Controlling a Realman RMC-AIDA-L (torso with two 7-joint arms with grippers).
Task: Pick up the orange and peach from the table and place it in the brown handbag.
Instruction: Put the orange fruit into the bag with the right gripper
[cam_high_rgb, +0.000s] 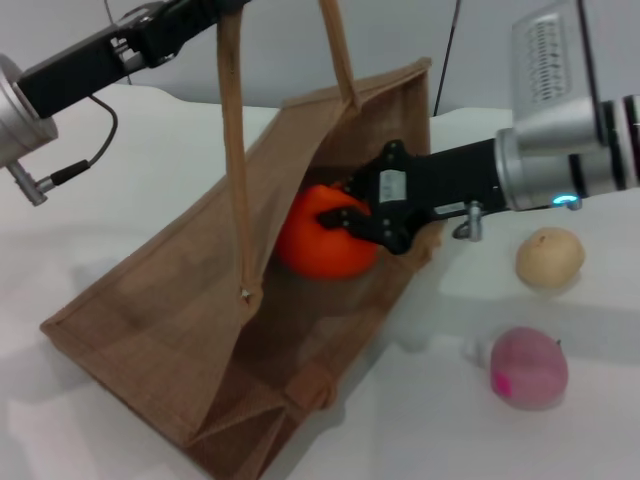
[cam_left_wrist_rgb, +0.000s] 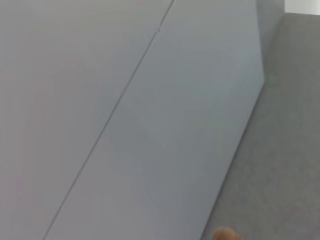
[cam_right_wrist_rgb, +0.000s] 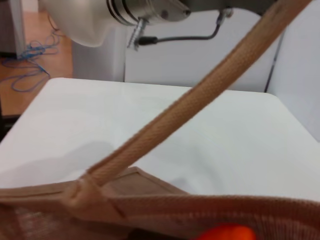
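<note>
the right end effector (cam_high_rgb: 352, 222) reaches into the mouth of the brown handbag (cam_high_rgb: 150, 320), its black fingers clamped on the orange (cam_high_rgb: 315, 245), which sits inside the opening, partly hidden by the fingers. a small label on the end effector is too small to read. the left end effector (cam_high_rgb: 170, 22) holds the handles up near the top edge, cut off there, so i cannot tell its grip. the peach (cam_high_rgb: 530, 367) lies on the white bench (cam_high_rgb: 150, 150), beside a beige fruit (cam_high_rgb: 549, 257).
</note>
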